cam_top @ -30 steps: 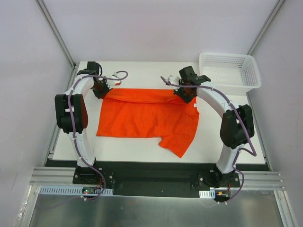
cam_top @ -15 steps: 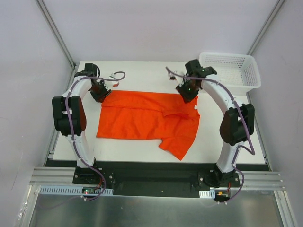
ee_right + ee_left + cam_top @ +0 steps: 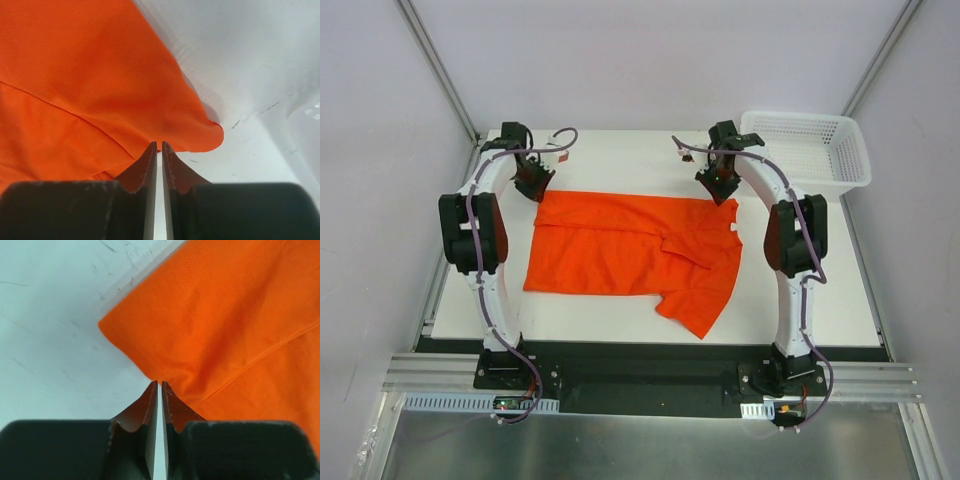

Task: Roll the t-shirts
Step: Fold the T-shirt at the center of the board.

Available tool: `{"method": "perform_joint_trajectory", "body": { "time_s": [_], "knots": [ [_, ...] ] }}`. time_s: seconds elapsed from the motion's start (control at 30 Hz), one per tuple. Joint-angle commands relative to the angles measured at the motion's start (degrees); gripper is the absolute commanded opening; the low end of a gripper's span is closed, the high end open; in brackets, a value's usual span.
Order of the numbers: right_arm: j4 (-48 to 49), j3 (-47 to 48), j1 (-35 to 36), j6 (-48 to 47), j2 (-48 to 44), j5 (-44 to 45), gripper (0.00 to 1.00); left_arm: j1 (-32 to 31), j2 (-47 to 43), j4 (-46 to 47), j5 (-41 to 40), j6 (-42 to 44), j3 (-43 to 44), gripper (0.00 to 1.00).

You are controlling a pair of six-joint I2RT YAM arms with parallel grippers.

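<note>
One bright orange-red cloth t-shirt [image 3: 630, 250]. One white plastic mesh basket [image 3: 810, 185]. One white worktop [image 3: 620, 160]. Two white-and-black robot arms: one left arm [image 3: 472, 235] and one right arm [image 3: 795, 235]. Four dark fingers in all: two left fingers [image 3: 142, 412] and two right fingers [image 3: 142, 170].

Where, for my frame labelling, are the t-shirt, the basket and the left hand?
t-shirt [image 3: 620, 250]: top view, middle of its body.
basket [image 3: 805, 150]: top view, bare mesh floor.
left hand [image 3: 159, 384]: left wrist view, between the fingertips.
</note>
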Motion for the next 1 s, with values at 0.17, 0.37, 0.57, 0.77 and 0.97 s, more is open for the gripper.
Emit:
{"method": "perform_joint_trajectory", "body": {
  "time_s": [0.17,0.37,0.57,0.77,0.97],
  "knots": [
    [-0.2,-0.9,-0.4,-2.0,2.2,6.8,0.09,-1.0,6.4,-3.2,-1.2,-5.0,4.0,0.02],
    [-0.5,1.0,-0.4,-3.8,6.5,9.3,0.09,-1.0,9.5,-3.5,-5.7,-6.7,5.1,0.00],
    [-0.8,9.0,-0.4,-5.9,13.0,12.9,0.07,-0.9,11.2,-3.6,-10.0,-9.0,6.3,0.00],
    [8.0,12.6,-0.4,-10.1,16.7,16.8,0.04,0.0,13.9,-3.6,-12.5,-12.0,9.8,0.00],
    [10.5,17.5,-0.3,-10.9,16.6,15.4,0.04,0.2,15.2,-3.7,-12.1,-13.6,16.5,0.00]
  ]
}}
